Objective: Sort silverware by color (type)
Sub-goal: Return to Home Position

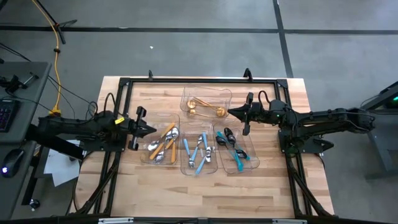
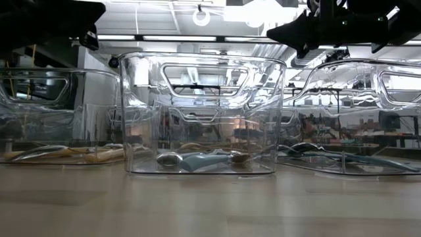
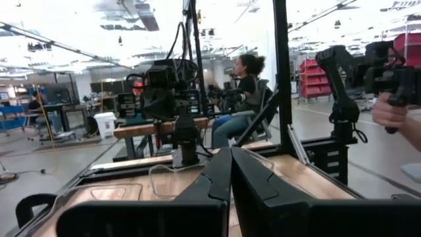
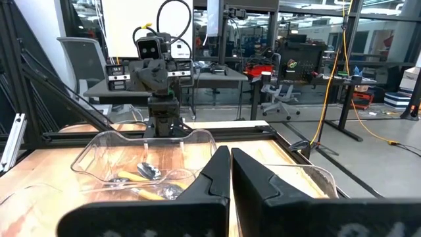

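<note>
Four clear trays hold the silverware. In the high view the gold pieces lie in the far tray. The orange-handled spoons lie in the left tray, the light-blue-handled ones in the middle tray, and the dark teal-handled ones in the right tray. My left gripper hovers shut and empty at the left tray's left edge, pointing right. My right gripper hovers shut and empty beside the far tray's right side, pointing left. Both wrist views show shut fingers, left and right.
The trays sit close together mid-table; the middle tray stands tall in the low view. A black frame borders the wooden tabletop. Bare wood lies along the near edge. A seated person and a hand show beyond the table.
</note>
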You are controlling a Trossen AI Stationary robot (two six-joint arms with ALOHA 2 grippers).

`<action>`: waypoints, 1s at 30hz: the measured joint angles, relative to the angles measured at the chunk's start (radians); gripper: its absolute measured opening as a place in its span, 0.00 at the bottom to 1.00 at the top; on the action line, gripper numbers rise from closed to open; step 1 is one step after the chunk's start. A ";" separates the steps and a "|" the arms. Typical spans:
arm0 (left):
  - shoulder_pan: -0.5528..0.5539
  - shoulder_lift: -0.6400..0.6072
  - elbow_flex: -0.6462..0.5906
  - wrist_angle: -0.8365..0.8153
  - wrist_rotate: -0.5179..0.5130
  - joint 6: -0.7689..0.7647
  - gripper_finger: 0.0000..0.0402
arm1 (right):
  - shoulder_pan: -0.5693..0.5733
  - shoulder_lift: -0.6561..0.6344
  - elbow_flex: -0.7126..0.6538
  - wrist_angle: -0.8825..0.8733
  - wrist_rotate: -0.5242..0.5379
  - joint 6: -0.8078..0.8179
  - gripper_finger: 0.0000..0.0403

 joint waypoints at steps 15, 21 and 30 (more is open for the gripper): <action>-0.001 -0.008 -0.050 0.016 0.023 -0.011 0.00 | 0.000 0.000 0.000 0.000 0.000 0.000 0.00; 0.047 -0.008 -0.050 -0.066 0.009 -0.003 0.00 | 0.000 0.000 0.000 -0.021 0.000 0.000 0.00; 0.125 -0.007 -0.050 -0.111 0.075 -0.037 0.00 | 0.000 0.000 0.000 -0.022 0.000 0.000 0.00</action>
